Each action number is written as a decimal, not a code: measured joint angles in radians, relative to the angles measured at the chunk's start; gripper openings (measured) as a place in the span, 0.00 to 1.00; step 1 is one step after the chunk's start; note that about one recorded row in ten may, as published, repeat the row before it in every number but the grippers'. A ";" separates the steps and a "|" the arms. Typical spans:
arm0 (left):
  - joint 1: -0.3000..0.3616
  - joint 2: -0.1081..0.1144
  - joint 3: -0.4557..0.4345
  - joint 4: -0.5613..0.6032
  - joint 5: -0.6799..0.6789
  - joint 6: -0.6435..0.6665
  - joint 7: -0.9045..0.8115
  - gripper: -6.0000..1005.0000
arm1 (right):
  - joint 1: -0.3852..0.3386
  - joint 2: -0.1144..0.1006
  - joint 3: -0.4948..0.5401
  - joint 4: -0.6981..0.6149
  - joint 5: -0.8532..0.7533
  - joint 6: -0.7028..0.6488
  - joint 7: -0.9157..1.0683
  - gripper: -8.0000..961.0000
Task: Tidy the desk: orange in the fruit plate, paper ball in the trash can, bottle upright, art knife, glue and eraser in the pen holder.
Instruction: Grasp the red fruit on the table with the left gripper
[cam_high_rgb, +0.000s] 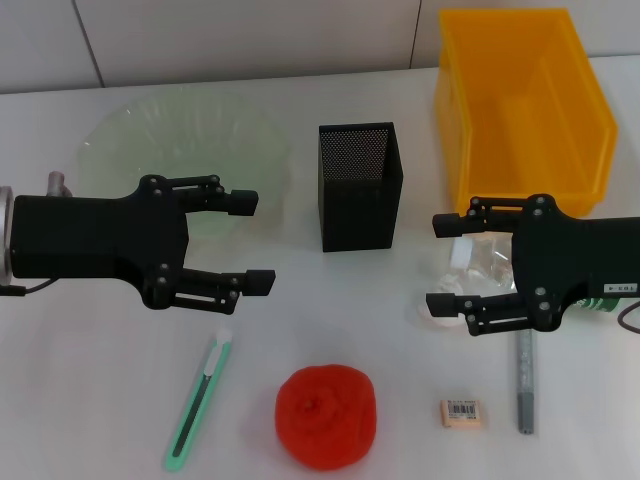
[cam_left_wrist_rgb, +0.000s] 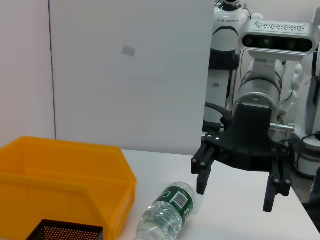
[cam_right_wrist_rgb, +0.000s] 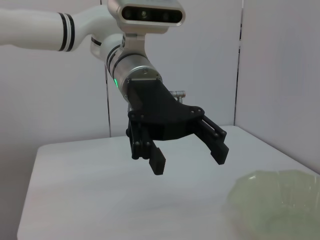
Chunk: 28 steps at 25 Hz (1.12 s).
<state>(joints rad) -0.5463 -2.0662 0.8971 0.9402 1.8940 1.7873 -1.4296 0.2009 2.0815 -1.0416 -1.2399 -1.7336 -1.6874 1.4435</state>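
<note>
while both lie apart, left end effector (cam_high_rgb: 250, 241) spread, right end effector (cam_high_rgb: 441, 262) spread over toppled clear bottle (cam_left_wrist_rgb: 167, 210)

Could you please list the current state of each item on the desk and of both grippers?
bottle: lying on its side.
pen holder: upright, empty.
fruit plate: empty.
yellow bin: empty.
red ball: on the desk.
art knife: flat on the desk.
eraser: on the desk.
left gripper: open.
right gripper: open.
</note>
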 joint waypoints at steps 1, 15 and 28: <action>0.000 0.000 0.000 0.000 0.000 0.000 0.000 0.86 | 0.000 0.000 0.000 0.000 0.000 0.000 0.003 0.82; 0.017 0.001 0.123 0.019 0.069 -0.013 0.001 0.86 | -0.001 0.000 0.009 0.002 -0.003 0.007 0.009 0.82; 0.030 -0.011 0.227 -0.099 0.095 -0.067 0.068 0.86 | 0.006 -0.002 0.014 -0.003 -0.016 0.010 0.036 0.82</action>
<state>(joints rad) -0.5164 -2.0769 1.1236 0.8415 1.9892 1.7203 -1.3617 0.2065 2.0799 -1.0277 -1.2427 -1.7492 -1.6771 1.4798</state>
